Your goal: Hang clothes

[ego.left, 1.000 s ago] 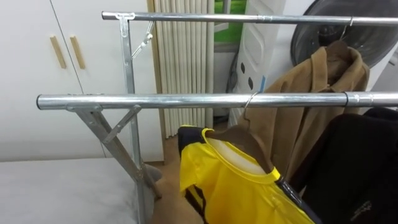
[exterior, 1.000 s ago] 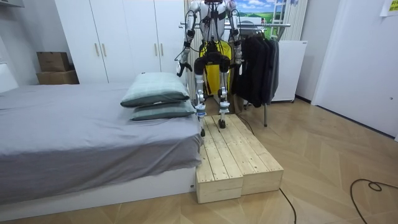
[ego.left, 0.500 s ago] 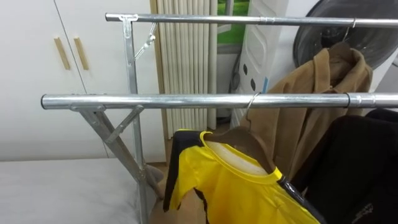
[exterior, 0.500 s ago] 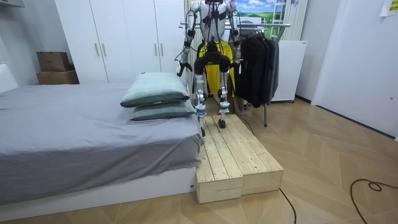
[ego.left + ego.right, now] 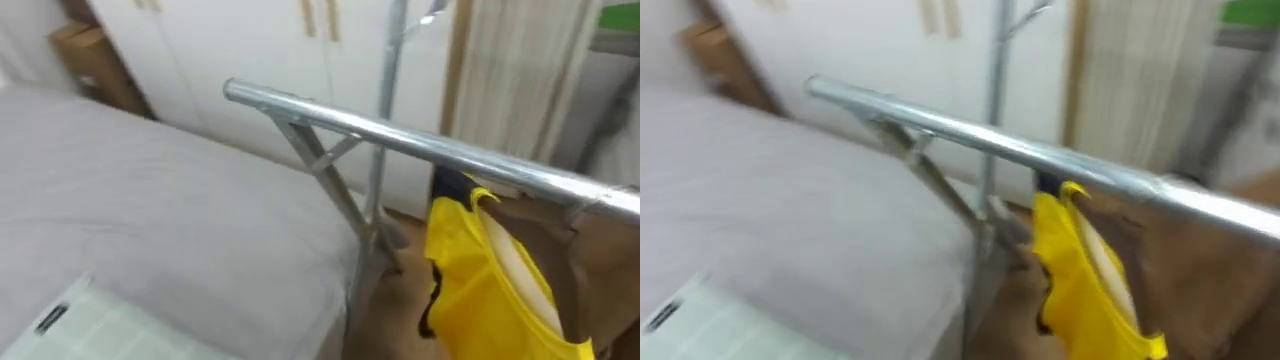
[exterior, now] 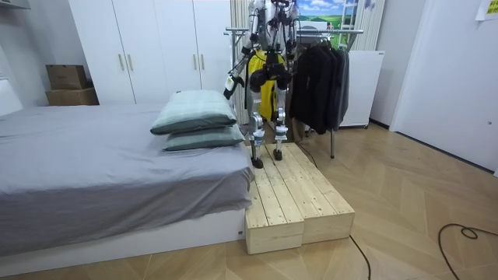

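The yellow shirt (image 5: 470, 280) is hanging from the near metal rail (image 5: 400, 135) of the clothes rack, its collar sitting just under the bar and its body dropping straight down. A brown coat (image 5: 610, 270) is hanging right behind it, touching it on the robot's right. The head camera is looking down and to the left, over the grey bed (image 5: 150, 200) that is lying beside the rack's end. A white wardrobe (image 5: 220, 40) and a cardboard box (image 5: 90, 60) are standing beyond the bed.

In the room view the robot is standing at the far end of the wooden platform (image 6: 299, 202), close against the rack, with the pillows (image 6: 194, 117) at its left and dark clothes (image 6: 319, 78) hanging at its right. Its left hand (image 6: 230, 82) is hanging low at its side, holding no garment that I can see. It is too small here to tell whether it is apart or together.
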Robot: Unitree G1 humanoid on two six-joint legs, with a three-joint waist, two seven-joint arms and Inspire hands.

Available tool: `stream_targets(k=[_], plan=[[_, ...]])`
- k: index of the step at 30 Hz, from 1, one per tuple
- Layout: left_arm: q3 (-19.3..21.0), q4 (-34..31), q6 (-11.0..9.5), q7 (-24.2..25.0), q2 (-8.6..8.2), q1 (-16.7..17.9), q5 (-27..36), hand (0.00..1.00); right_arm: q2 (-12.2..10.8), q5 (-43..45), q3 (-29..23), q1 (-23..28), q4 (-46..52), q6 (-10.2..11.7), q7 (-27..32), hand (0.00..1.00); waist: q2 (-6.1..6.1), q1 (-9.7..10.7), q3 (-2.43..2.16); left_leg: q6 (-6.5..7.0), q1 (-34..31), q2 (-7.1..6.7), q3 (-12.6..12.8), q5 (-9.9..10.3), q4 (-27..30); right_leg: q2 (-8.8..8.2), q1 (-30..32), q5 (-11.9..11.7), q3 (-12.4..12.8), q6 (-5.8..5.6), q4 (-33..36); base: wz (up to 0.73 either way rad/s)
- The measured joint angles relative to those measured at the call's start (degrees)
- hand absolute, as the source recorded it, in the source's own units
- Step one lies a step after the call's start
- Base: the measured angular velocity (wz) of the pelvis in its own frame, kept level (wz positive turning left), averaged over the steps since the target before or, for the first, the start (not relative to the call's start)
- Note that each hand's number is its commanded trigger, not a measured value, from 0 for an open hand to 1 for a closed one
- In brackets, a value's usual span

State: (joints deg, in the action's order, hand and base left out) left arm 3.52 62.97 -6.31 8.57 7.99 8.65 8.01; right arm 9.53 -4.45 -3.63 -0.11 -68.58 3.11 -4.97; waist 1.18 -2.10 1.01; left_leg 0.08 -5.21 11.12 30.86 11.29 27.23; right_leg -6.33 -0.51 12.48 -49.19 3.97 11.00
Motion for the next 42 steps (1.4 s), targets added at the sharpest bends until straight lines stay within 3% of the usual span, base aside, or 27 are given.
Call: stream_targets(k=[1,2,5,7,10,11,14,17,18,19,20,22,23,25,28,31,35,39,42], plan=[[0.82,0.09,0.22,-0.03,-0.21,0.71,0.25,0.00,0.09,-0.11,-0.63,0.71,0.14,-0.35,0.19,0.00,0.25,0.12,-0.02,-0.67,1.13,1.35,1.53,1.65,4.61,0.42,-0.91,1.18,-3.27,0.19,0.76,1.52],[0.79,0.10,0.20,-0.05,-0.23,0.78,0.24,0.00,0.24,-0.37,-1.10,0.91,0.12,-0.59,0.17,0.00,0.25,0.15,-0.03,-1.19,2.15,1.67,2.22,2.18,5.74,0.56,-1.22,1.77,-4.45,0.11,1.17,1.39],[0.70,1.09,0.37,-0.07,-0.42,1.54,-0.16,0.00,0.18,-2.69,-2.07,0.76,0.09,-1.14,-0.11,0.00,0.44,0.27,-0.20,-2.20,8.16,0.31,2.63,3.58,4.54,1.83,-1.82,2.86,-9.27,0.65,1.72,0.89],[0.52,1.25,1.53,-0.33,-0.55,1.09,-0.53,0.00,0.26,-5.87,-2.26,0.84,0.23,-0.55,0.24,0.00,0.90,0.51,-0.58,-2.96,11.55,-1.56,2.82,4.10,-1.28,2.39,-0.88,2.97,-12.57,1.01,2.52,0.77],[0.17,1.24,2.68,-0.89,-0.71,-0.25,-4.17,0.00,0.45,-9.10,-2.71,1.51,-0.30,-0.66,0.64,0.00,1.23,0.70,-0.88,-3.18,13.14,-2.96,3.76,4.74,-9.63,1.87,0.02,2.89,-15.68,1.17,4.48,0.79],[0.17,1.24,2.99,-0.94,-0.71,-0.40,-4.77,0.00,0.43,-9.28,-2.66,1.66,-0.34,-0.71,0.63,0.00,1.23,0.88,-0.88,-3.24,13.45,-3.17,3.79,4.80,-10.94,1.61,0.05,2.78,-15.57,1.36,4.91,0.79],[0.04,1.24,4.56,-1.15,-0.67,-1.33,-6.21,0.00,0.23,-10.78,-2.49,2.65,-0.36,-0.74,0.67,0.00,1.34,1.53,-1.08,-4.01,13.92,-4.01,3.74,5.49,-14.55,1.19,0.56,1.88,-11.91,2.34,5.68,0.70],[0.06,1.64,5.82,-2.23,-0.38,-1.39,-5.99,0.00,0.05,-11.26,-2.48,2.69,-0.66,-0.72,0.68,0.00,1.41,1.65,-1.06,-2.77,13.49,-4.02,2.68,6.50,-14.71,1.42,1.45,-0.53,-4.71,2.90,5.74,0.28],[0.06,1.78,6.05,-2.31,-0.12,-1.36,-5.96,0.00,0.05,-11.62,-2.28,3.32,-0.67,-0.73,0.81,0.00,1.52,1.89,-1.09,-2.14,13.29,-4.19,1.63,6.45,-14.61,1.46,1.61,-1.56,-0.62,2.64,5.78,0.49],[-0.01,1.77,6.04,-2.57,0.10,-1.42,-6.00,0.00,-0.05,-11.61,-2.21,3.93,-0.68,-0.82,1.18,0.00,1.03,2.63,-1.33,-1.40,12.90,-4.56,-0.06,6.14,-14.60,1.44,1.71,-2.43,3.47,2.15,5.75,0.60],[-0.22,1.77,6.03,-2.79,0.20,-1.49,-5.95,0.00,-0.11,-11.64,-2.23,4.15,-0.73,-0.88,1.30,0.00,0.79,3.47,-1.44,-1.03,12.63,-4.90,-1.24,5.92,-14.62,1.40,1.66,-2.71,5.44,1.82,5.77,0.88],[-0.30,2.32,6.04,-3.01,0.30,-1.63,-6.02,0.00,-0.19,-12.09,-2.75,5.95,-0.97,-1.52,2.02,0.00,0.62,5.70,-1.34,0.34,12.17,-5.95,-6.30,5.09,-14.67,1.43,0.48,-3.81,12.23,0.30,5.28,1.09],[-0.30,2.29,6.03,-3.02,0.28,-1.52,-6.03,0.00,-0.21,-12.16,-2.91,6.54,-1.00,-1.82,2.37,0.00,0.75,6.28,-1.36,0.59,12.05,-6.15,-7.69,4.95,-14.66,1.50,0.06,-4.12,13.99,-0.20,5.05,1.16],[-0.44,2.29,6.05,-3.31,0.29,-0.98,-5.90,0.00,-0.81,-12.40,-4.72,8.60,-0.98,-2.30,3.57,0.00,0.30,8.11,-1.20,1.64,11.53,-7.44,-13.64,4.20,-14.66,1.62,-1.10,-4.94,23.38,-2.41,4.28,1.23],[-0.47,2.27,6.05,-4.54,-0.09,0.10,-5.25,0.00,-1.55,-13.52,-5.19,9.40,-1.00,-2.38,4.28,0.00,-0.31,8.13,-1.39,2.41,10.73,-9.01,-18.46,3.51,-14.66,2.44,-2.58,-5.14,30.99,-4.65,2.01,0.89],[-0.20,2.31,5.17,-5.59,-0.63,1.02,-3.80,0.00,-1.69,-13.83,-5.01,8.99,-1.23,-1.74,4.44,0.00,-0.30,6.53,-1.40,2.52,10.84,-9.53,-20.23,3.39,-14.57,2.67,-4.10,-5.16,32.79,-5.21,0.45,0.37],[0.53,2.40,2.94,-6.05,-0.87,2.76,-3.11,0.00,-1.69,-12.19,-4.96,7.70,-1.09,-1.67,4.22,0.00,-0.42,6.16,-1.34,2.37,10.69,-9.54,-21.07,3.31,-14.59,2.90,-4.66,-5.08,32.58,-5.34,-0.26,0.13],[1.91,2.32,1.79,-6.90,-0.86,3.73,-1.92,0.00,-2.03,-10.67,-4.30,8.16,-0.70,-1.21,3.92,0.00,-1.25,6.11,-1.06,2.12,10.73,-9.48,-22.56,3.37,-14.36,3.53,-5.51,-4.38,35.45,-5.36,-0.41,0.18],[3.72,2.20,1.62,-6.73,-0.93,3.54,-2.00,0.00,-2.53,-10.10,-4.29,8.22,-0.72,-1.14,3.85,0.00,-1.73,5.37,-0.74,1.55,9.49,-8.76,-23.15,4.29,-12.05,4.14,-5.57,-3.95,35.75,-5.05,-0.36,0.12]])
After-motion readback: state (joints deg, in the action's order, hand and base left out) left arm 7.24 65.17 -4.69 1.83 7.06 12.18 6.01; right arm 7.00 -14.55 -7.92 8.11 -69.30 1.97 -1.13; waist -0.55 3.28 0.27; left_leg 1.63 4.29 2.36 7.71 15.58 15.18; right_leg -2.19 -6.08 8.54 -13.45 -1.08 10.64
